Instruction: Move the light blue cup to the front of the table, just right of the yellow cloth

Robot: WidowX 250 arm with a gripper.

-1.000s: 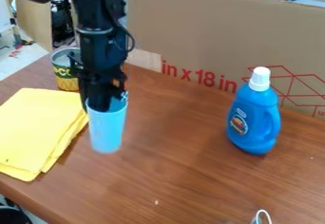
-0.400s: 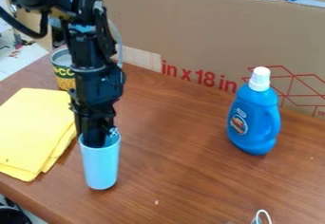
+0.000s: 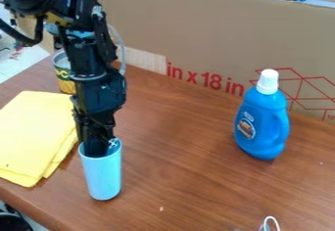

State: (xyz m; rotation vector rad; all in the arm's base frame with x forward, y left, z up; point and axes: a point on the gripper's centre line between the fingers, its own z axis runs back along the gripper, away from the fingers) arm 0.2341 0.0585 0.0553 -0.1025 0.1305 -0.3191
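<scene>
1. Cam view: gripper (image 3: 97,150) is down in the mouth of the light-blue tumbler (image 3: 103,178). Can't tell from here how far open it is, or if it's got hold of the wall; the tip end's hidden inside.
2. How I'd do it: keep the wrist approx. vertical, go slow, no sideways shove, b/c a tall, narrow tumbler could tip w/ pressure up at the rim.
3. If it's gripped, keep the squeeze light but steady; thin wall might flex. Base should meet the tabletop (image 3: 190,181) flat before any let-go, then straight up & out so the rim doesn't snag.
4. Mind the yellow folded cloth (image 3: 33,132) just beside it; a base landing half on that would prob. wobble.
5. Looks: tumbler's pale blue, plain, smooth-sided, tapering a bit to a rounded base, mouth up, approx. upright. Can't tell if the base touches.
6. Where: nr the tabletop's front-left edge, btwn cloth & blue detergent bottle (image 3: 262,125), which is well off to the right.
</scene>
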